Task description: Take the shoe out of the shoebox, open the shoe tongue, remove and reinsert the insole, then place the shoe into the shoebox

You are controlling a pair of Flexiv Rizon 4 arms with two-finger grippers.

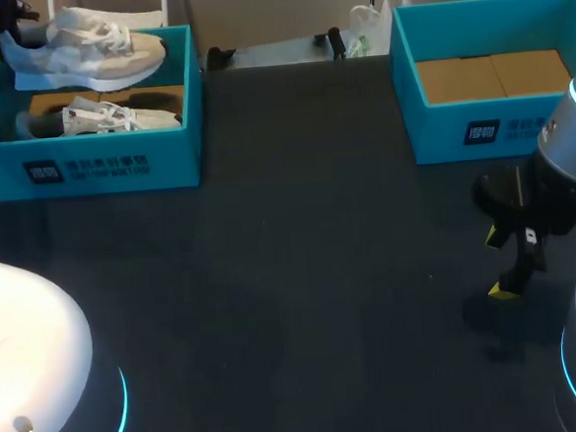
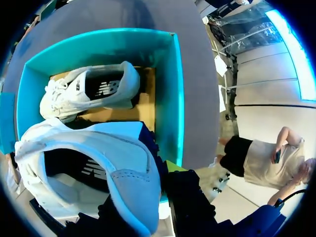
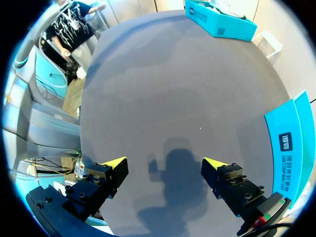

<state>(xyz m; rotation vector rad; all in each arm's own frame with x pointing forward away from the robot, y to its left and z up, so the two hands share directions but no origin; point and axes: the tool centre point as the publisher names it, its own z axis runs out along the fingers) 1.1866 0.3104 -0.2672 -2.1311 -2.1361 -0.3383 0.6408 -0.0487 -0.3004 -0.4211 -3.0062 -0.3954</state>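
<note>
**Left claw has one shoe up over its shoebox; right claw open over the table**

Your left claw (image 1: 7, 40) is clamped on the heel end of a pale shoe (image 1: 98, 46). You can see the shoe raised above the back part of the teal shoebox (image 1: 87, 166) at the table's far left. Its toe points toward the middle of the table. In the left wrist view, the heel opening and dark lining of the shoe sit right at the claw, with the open shoebox below it.

A second shoe (image 1: 98, 118) stands upright on the cardboard floor of that same shoebox, near the front wall.

Your right claw (image 1: 499, 263) hangs over the dark table (image 1: 292, 275). It is just in front of the other shoebox (image 1: 480, 128), which stands at the far right and shows only its cardboard floor. The right claw's two yellow-tipped fingers stand wide apart with nothing between them. In the right wrist view you see only bare tabletop and the claw's shadow beneath them.
</note>
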